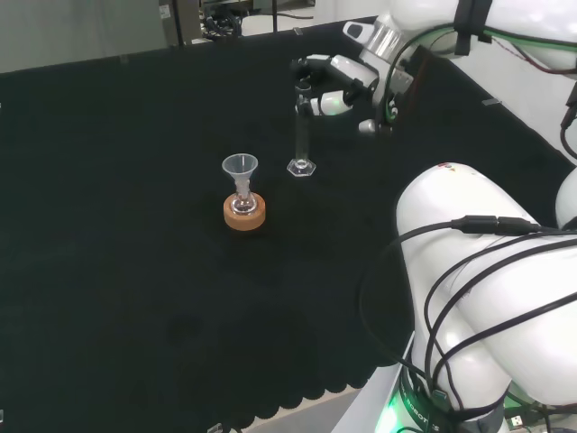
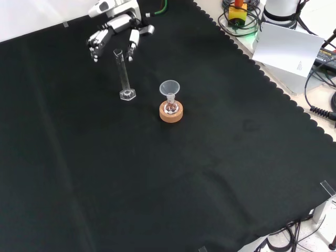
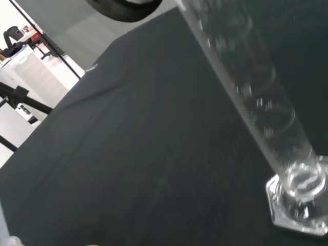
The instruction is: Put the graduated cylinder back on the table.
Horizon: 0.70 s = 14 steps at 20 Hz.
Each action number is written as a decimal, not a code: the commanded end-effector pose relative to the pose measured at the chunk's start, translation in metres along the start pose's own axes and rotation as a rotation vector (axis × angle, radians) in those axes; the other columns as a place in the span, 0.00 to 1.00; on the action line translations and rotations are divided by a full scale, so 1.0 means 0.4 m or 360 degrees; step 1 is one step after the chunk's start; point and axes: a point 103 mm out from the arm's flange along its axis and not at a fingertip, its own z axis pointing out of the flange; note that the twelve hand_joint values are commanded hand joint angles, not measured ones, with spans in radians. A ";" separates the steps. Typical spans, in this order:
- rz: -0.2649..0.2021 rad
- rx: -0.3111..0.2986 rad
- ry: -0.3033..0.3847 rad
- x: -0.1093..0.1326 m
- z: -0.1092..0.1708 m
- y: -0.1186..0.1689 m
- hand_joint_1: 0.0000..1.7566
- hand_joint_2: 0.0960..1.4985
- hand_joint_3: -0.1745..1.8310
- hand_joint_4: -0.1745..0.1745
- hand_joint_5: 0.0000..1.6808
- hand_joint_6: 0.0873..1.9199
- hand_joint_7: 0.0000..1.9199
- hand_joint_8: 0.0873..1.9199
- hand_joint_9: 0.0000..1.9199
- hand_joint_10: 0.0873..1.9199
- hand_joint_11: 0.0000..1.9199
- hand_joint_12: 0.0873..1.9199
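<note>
Clear slim graduated cylinder point(image 2: 125, 73) stands upright on its hexagonal foot.

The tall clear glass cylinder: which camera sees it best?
The front view: the tall clear glass cylinder shows whole, upright on its six-sided foot. The head view shows it fainter, near the hand. The wrist view shows its tube and foot close up.

Funnel on cork ring point(image 2: 171, 111) near cylinder point(image 2: 125, 76); elsewhere bare cloth point(image 2: 157, 178).
</note>
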 end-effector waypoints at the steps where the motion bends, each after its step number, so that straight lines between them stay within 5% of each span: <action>1: 0.0008 -0.0016 -0.0225 0.094 -0.129 -0.060 0.47 0.59 0.00 0.30 0.18 0.05 0.06 0.32 0.32 0.00 0.05 0.72; 7: 0.0039 -0.0043 -0.0373 0.199 -0.209 -0.110 0.45 0.59 0.00 0.31 0.18 0.04 0.06 0.32 0.32 0.00 0.05 0.72; 14: 0.0165 -0.0028 -0.0516 0.303 -0.268 -0.190 0.45 0.60 0.00 0.32 0.17 0.02 0.05 0.32 0.32 0.00 0.05 0.73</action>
